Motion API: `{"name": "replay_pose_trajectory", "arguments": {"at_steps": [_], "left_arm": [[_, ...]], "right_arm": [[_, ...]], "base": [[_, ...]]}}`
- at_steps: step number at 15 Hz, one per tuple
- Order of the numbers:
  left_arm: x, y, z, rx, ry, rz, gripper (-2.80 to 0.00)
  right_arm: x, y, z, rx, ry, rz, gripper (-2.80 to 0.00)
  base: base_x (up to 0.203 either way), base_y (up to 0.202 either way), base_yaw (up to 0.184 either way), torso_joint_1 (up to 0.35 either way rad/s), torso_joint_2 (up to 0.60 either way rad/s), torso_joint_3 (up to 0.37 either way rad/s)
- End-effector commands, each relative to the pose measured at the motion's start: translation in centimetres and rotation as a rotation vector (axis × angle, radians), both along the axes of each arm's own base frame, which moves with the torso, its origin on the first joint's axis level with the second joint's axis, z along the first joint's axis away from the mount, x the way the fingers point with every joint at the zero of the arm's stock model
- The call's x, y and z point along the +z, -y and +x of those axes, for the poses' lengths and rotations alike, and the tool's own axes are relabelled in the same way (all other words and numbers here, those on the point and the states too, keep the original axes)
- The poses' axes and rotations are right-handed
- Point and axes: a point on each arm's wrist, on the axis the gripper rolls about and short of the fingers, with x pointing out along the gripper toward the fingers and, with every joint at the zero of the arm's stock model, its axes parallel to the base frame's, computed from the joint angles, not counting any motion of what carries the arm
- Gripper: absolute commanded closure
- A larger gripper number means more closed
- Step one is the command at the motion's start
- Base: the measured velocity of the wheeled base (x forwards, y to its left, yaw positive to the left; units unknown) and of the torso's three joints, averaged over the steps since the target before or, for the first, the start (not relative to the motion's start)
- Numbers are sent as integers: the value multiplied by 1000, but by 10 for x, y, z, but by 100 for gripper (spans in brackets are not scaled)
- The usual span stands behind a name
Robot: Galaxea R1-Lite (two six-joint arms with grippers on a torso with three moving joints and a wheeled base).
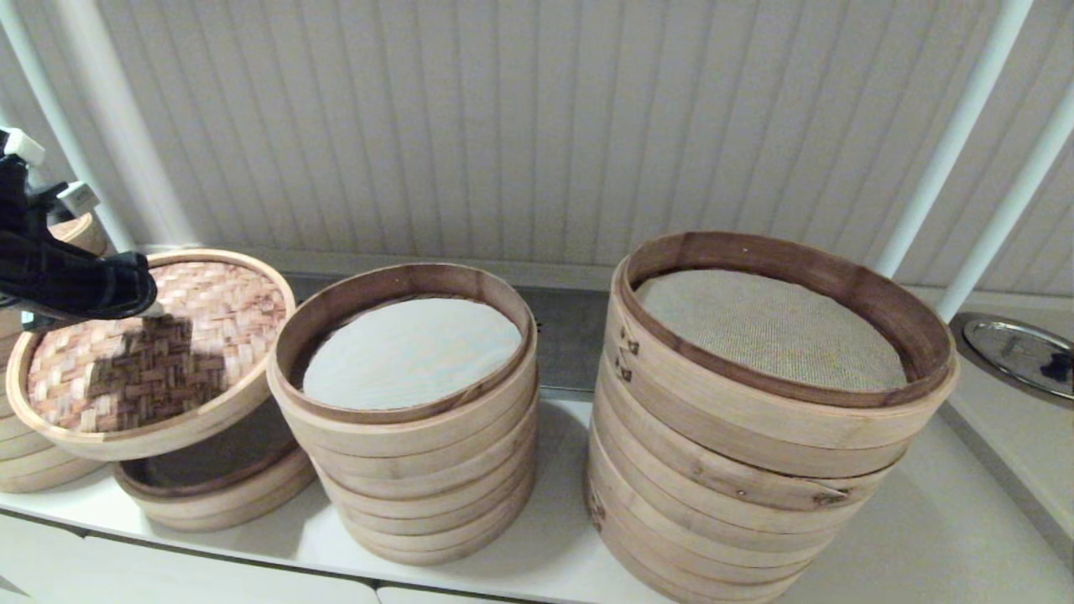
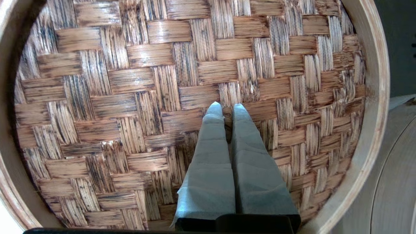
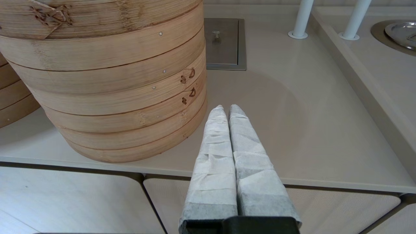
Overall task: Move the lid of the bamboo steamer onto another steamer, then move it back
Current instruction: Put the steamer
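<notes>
One brown-weave lid [image 1: 151, 352], pale rim, tilted, knob pinched by left end effector [image 2: 227, 110].

Head view: from above, facing forward and down over my surface [image 1: 554, 470], mid-range. Left wrist view: behind my left pincer [image 2: 227, 110], very close on the lid [image 2: 130, 97], which the head view shares. Right wrist view: behind my right pincer [image 3: 226, 110], low, near the big stack [image 3: 107, 81], also in the head view.
</notes>
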Motion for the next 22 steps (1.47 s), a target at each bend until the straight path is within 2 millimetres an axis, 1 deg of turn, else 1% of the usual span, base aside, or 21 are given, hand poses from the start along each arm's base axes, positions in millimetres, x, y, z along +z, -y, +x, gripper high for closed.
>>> {"name": "replay_pose_trajectory", "arguments": {"at_steps": [1,5,7,9,11,13,20,22], "left_arm": [[4,0,-2,0,11,1,0],[10,1,-5,23,43,-14,0],[13,-4,-8,40,67,-11,0],[17,-3,-8,16,95,-28,0],[23,-5,-10,24,141,-52,0],[25,-5,-11,30,148,-60,0],[41,-1,-21,33,202,-58,0],[50,-1,-25,49,232,-71,0]], "right_arm": [[-1,0,0,0,-2,0,0],[-1,0,0,0,-2,0,0],[-1,0,0,0,-2,0,0],[-1,0,0,0,-2,0,0],[-1,0,0,0,-2,0,0],[-1,0,0,0,-2,0,0],[-1,0,0,0,-2,0,0],[-1,0,0,0,-3,0,0]], "base": [[0,0,0,0,0,0],[0,0,0,0,0,0],[0,0,0,0,0,0],[0,0,0,0,0,0],[0,0,0,0,0,0],[0,0,0,0,0,0],[0,0,0,0,0,0],[0,0,0,0,0,0]]}}
